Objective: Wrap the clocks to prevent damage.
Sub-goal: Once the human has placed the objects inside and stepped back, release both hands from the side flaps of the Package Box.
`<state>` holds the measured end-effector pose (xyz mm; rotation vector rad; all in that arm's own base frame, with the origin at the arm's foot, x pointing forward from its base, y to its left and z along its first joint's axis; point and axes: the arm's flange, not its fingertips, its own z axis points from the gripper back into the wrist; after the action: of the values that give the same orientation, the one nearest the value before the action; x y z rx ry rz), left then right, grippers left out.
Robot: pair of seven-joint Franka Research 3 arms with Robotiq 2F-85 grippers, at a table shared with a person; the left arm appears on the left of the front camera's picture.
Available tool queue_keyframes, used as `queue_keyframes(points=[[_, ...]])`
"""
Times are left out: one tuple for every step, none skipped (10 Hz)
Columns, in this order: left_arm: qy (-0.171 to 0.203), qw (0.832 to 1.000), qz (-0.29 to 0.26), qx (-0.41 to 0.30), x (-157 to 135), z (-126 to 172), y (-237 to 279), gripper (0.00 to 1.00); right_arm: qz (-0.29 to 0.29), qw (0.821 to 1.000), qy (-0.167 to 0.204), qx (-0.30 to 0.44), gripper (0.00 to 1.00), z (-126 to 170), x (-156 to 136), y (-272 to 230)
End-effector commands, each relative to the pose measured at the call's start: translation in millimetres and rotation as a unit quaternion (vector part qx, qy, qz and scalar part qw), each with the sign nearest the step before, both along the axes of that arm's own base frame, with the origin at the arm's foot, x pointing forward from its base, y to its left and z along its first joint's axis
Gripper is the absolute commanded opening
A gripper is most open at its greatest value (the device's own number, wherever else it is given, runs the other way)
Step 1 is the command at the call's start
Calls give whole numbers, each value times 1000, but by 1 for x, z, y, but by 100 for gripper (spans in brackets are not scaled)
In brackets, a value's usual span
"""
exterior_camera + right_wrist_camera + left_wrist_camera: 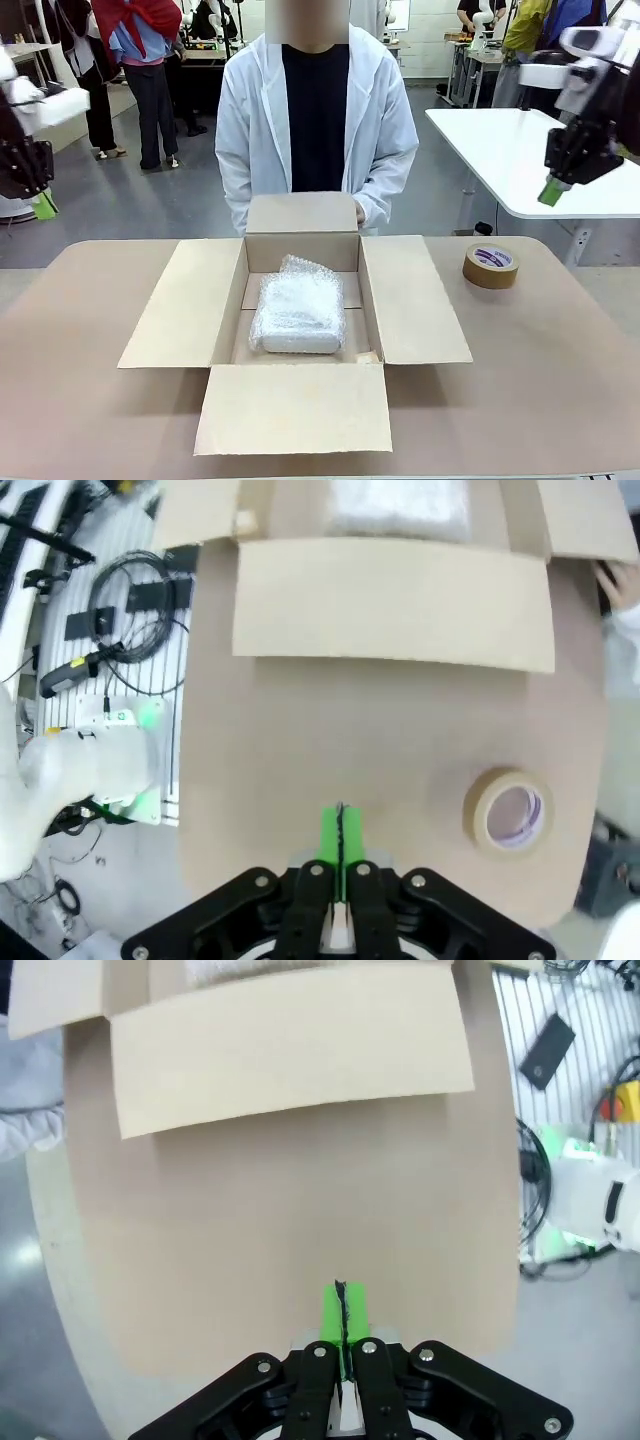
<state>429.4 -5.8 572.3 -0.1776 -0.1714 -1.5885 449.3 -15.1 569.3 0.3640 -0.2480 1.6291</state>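
The left claw (pixel 342 1305) has its two green pads pressed tight together with nothing between them. It hangs in the air over the bare table (pixel 280 1240). The right claw (pixel 341 830) is the same, squeezed flat and holding nothing, with the brown tape roll (pixel 508 811) lying on the table near it. Between the two claws sits the big cardboard box (pixel 410 300) with all four flaps folded out. The clocks (pixel 298 310) lie in the bottom of the box, in the middle, as one white pillow bundle covered in bubble wrap. A person (pixel 316 120) in a white coat stands just behind the far flap. It looks like the wrapping is done, so the step now seems to be closing the box. Next, I think a claw has to open up, come down to a flap or the roll, and push softly so the clocks don't get squashed.
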Motion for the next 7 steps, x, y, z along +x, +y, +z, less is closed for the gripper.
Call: queue_keyframes(points=[[8,989,-1,-145,7,-20,29,0,25,997,56,56,1,-27,23,-26],[-3,981,16,-194,6,-26,40,0,13,995,50,85,1,-38,24,-38],[-15,973,48,-224,2,-29,47,0,-18,993,46,104,1,-46,23,-44],[-21,969,89,-228,-1,-35,51,0,-50,991,41,115,1,-52,19,-51],[-27,969,105,-223,-5,-36,54,0,-56,989,40,128,1,-53,13,-56],[-32,969,110,-218,-9,-35,59,0,-60,989,36,133,1,-51,7,-60],[-27,971,103,-216,-9,-36,65,0,-62,988,32,138,1,-47,1,-63]])
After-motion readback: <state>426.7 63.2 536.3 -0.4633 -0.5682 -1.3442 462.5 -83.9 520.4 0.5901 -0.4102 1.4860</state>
